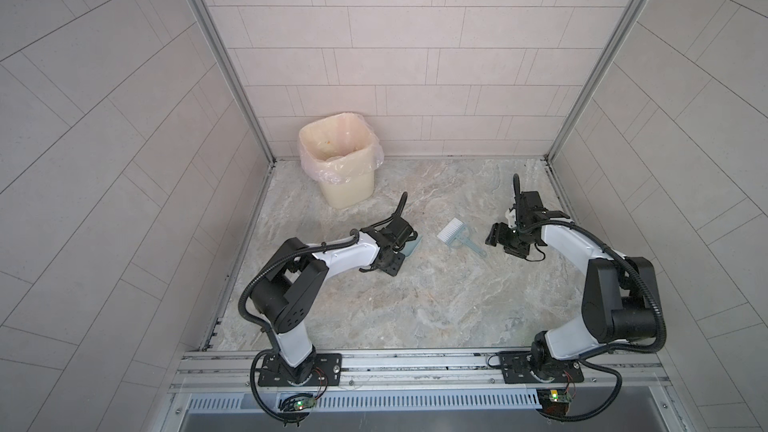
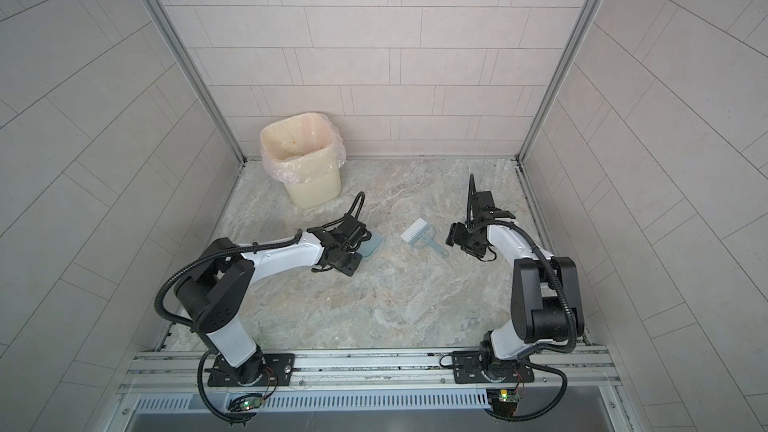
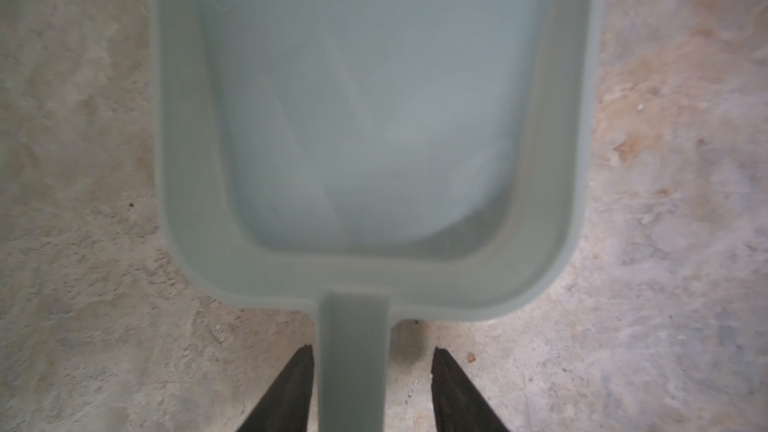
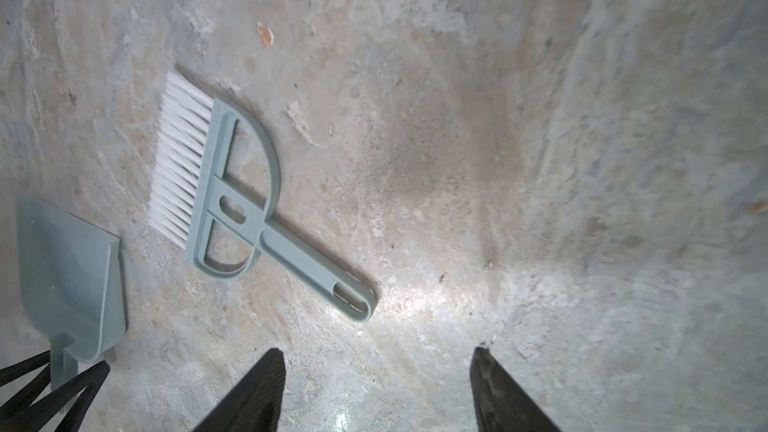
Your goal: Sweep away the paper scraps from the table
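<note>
No paper scraps show on the table (image 1: 415, 305) in any view. The pale blue dustpan (image 3: 374, 118) lies flat on the table (image 3: 83, 243) with nothing in it. Its handle runs between the fingers of my left gripper (image 3: 372, 353), which is open, with a clear gap on one side. The dustpan (image 1: 411, 246) pokes out from under that wrist in both top views. The white-bristled brush (image 4: 232, 201) lies loose on the table (image 4: 540, 160). Just short of its handle end, my right gripper (image 4: 380, 351) is open and holds nothing. The brush (image 1: 457, 236) lies between the two grippers.
A cream bin (image 1: 353, 189) lined with a clear bag stands at the back left of the table, near the wall corner. Aluminium rails edge the table, and pale beige tiled walls close in three sides. Both arm bases sit on the front rail.
</note>
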